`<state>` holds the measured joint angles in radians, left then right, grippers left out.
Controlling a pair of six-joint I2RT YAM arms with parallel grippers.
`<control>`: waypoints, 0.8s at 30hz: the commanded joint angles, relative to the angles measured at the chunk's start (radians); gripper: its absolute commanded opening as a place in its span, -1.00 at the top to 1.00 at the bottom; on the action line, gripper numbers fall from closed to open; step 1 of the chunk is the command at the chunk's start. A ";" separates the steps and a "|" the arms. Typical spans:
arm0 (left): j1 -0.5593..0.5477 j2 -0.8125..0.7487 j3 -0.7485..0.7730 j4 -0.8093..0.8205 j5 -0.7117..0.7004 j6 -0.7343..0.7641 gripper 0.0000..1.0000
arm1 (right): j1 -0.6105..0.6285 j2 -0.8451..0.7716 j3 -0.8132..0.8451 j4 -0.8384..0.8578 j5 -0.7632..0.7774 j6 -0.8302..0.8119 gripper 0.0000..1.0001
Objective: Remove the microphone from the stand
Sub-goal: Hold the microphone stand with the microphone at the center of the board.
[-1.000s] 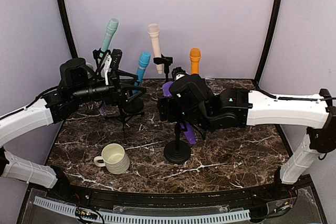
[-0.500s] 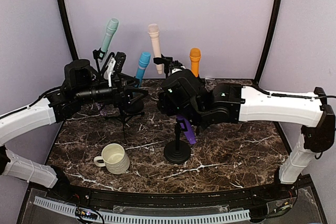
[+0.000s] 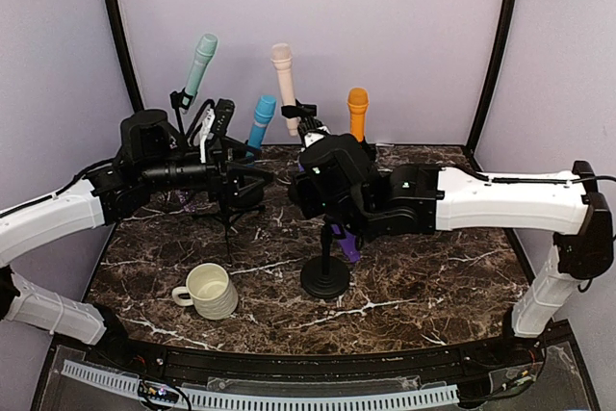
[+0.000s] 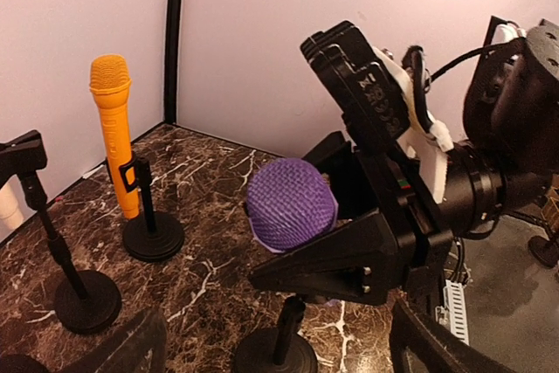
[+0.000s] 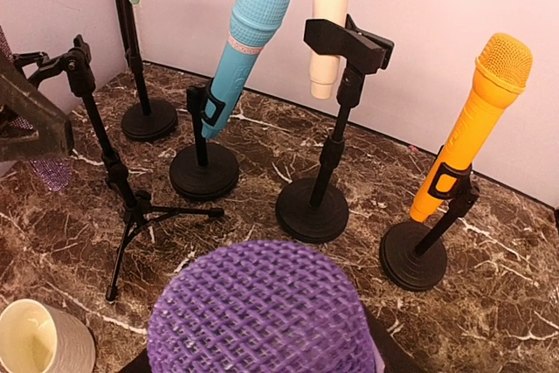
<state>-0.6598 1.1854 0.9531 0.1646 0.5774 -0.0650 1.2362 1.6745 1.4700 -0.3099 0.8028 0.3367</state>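
The purple microphone (image 3: 345, 243) leans in its clip on a black round-base stand (image 3: 324, 278) at mid table. Its mesh head fills the bottom of the right wrist view (image 5: 262, 312) and shows in the left wrist view (image 4: 290, 203). My right gripper (image 3: 314, 190) sits over the microphone just under the head, with one black finger (image 4: 349, 259) on each side. The jaws have closed on the microphone, and the head hides the contact. My left gripper (image 3: 252, 172) hangs open and empty a little to the left, facing the microphone, with its fingertips (image 4: 140, 347) at the frame's bottom.
A tripod stand (image 3: 228, 218) with a glittery microphone stands under my left gripper. At the back stand a teal (image 3: 200, 63), a blue (image 3: 261, 117), a cream (image 3: 284, 79) and an orange microphone (image 3: 357, 111). A cream mug (image 3: 210, 291) sits front left.
My right gripper has moved a little back along the purple microphone. My left gripper has edged right. The microphone stays in its stand.
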 commanded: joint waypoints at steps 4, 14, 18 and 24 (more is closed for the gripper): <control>-0.078 0.064 0.025 -0.001 0.131 0.095 -0.74 | -0.090 -0.208 -0.233 0.394 -0.260 -0.211 0.43; -0.258 0.132 -0.035 0.075 -0.143 0.118 -0.67 | -0.236 -0.348 -0.423 0.570 -0.679 -0.274 0.44; -0.316 0.195 -0.151 0.282 -0.294 0.078 -0.64 | -0.284 -0.350 -0.438 0.597 -0.809 -0.245 0.44; -0.325 0.325 -0.132 0.403 -0.311 0.040 -0.41 | -0.300 -0.334 -0.449 0.620 -0.873 -0.230 0.45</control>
<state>-0.9840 1.4647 0.8009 0.4271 0.3347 -0.0071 0.9421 1.3502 1.0248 0.1463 0.0315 0.0795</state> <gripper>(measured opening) 0.742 0.494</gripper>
